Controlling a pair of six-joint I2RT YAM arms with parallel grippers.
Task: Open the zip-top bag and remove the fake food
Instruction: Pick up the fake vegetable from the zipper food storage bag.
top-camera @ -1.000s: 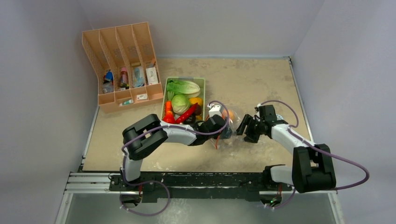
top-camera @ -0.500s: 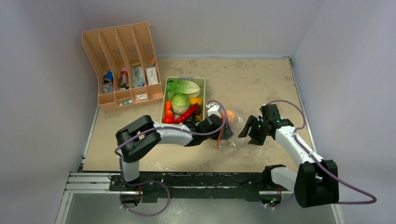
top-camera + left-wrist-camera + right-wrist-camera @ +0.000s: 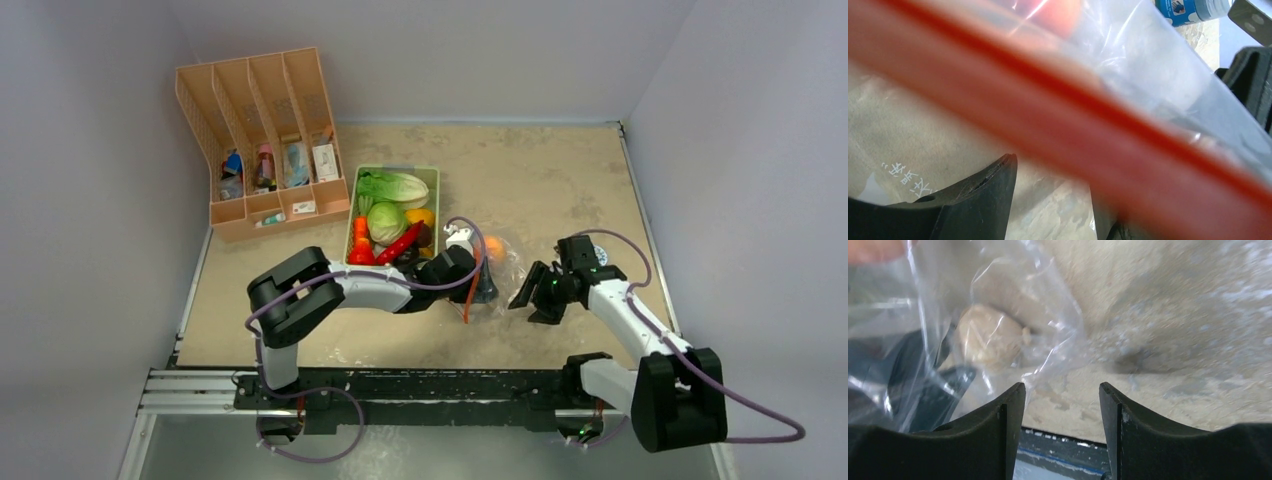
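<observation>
The zip-top bag is seen on the table just right of the green tray, a beige piece inside. It's probably not pinched by the left gripper, though that's blurry. The right gripper is spread open, empty, just right of the bag.

White-and-black jointed arms, looping purple cables, black jaws.

Top view looks down from behind the arms. Both wrist cameras sit close, sharing the zip-top bag.
</observation>
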